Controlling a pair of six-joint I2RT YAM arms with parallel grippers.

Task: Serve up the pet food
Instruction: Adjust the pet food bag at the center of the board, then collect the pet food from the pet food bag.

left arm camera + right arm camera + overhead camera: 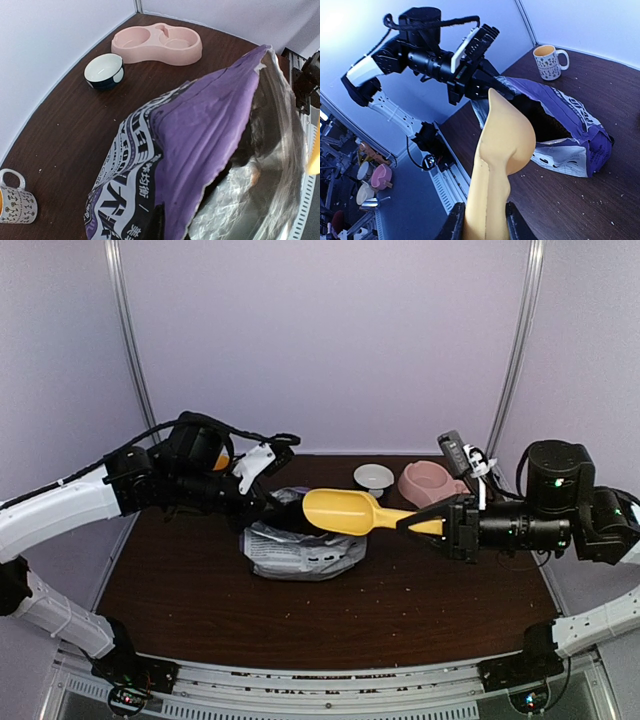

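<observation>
STEP: loading scoop (345, 510) | left gripper (268, 502) is pinching bag (300, 552) rim open | right gripper (440, 525) is clamping scoop handle | NEXT: likely driving scoop into bag mouth, mid-worktop.

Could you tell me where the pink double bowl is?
Top view: the pink double bowl sits back right on the table, beside the small white bowl.
</observation>
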